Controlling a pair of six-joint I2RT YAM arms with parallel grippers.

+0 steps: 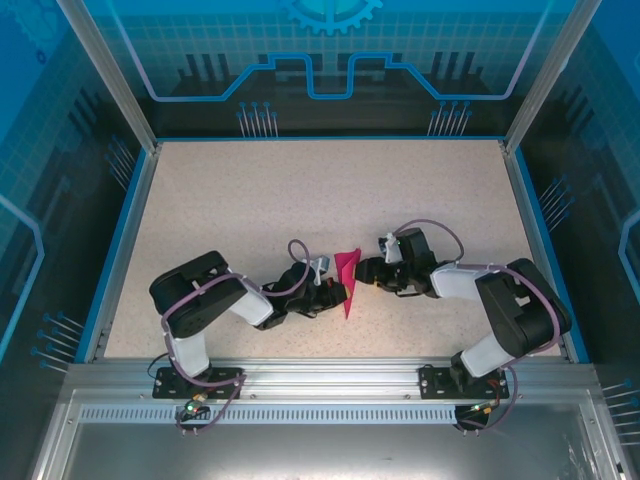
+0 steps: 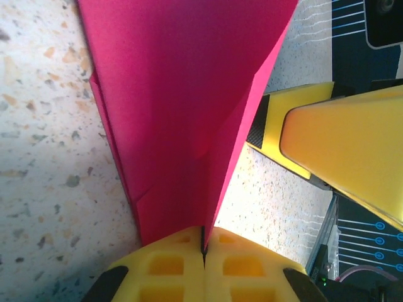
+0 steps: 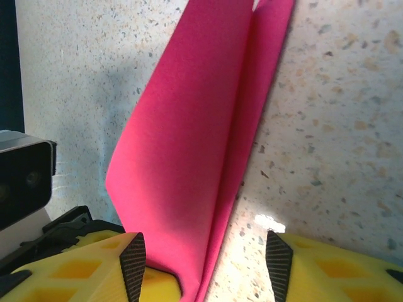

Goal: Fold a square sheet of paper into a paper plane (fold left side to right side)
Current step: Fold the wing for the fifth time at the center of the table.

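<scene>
**Nearly done: late fold of the paper plane, one side pinched, the other about to be gripped**

Spread widest, the pale speckled table (image 1: 300, 190). Reaching in from the table's left side, the left arm (image 1: 205, 295); from its right side, the right arm (image 1: 515, 300). Lying toward the table's near edge and about midway across, the paper plane (image 1: 347, 280): narrowed to a magenta dart, tip aimed at the table's near edge, wide end toward the far edge.

Pinched fast toward the narrow end by the left gripper (image 2: 203, 244), its yellow fingers (image 2: 164, 264) pressed together on the paper. Straddled from the opposite side by the right gripper (image 3: 204, 258), its black pads (image 3: 133, 258) standing roughly half wide, a folded flap running between them and not yet clamped.

Judged a late step: layers stacked along the centre crease (image 3: 242, 126), with the left side to go over to the right.

Next, probably: close the right jaws on the loose flap without dragging it, release the left pinch, then carry the flap over along the crease. Calls for gentle closing and matched edges, since paper this thin is easily skewed or crumpled.
</scene>
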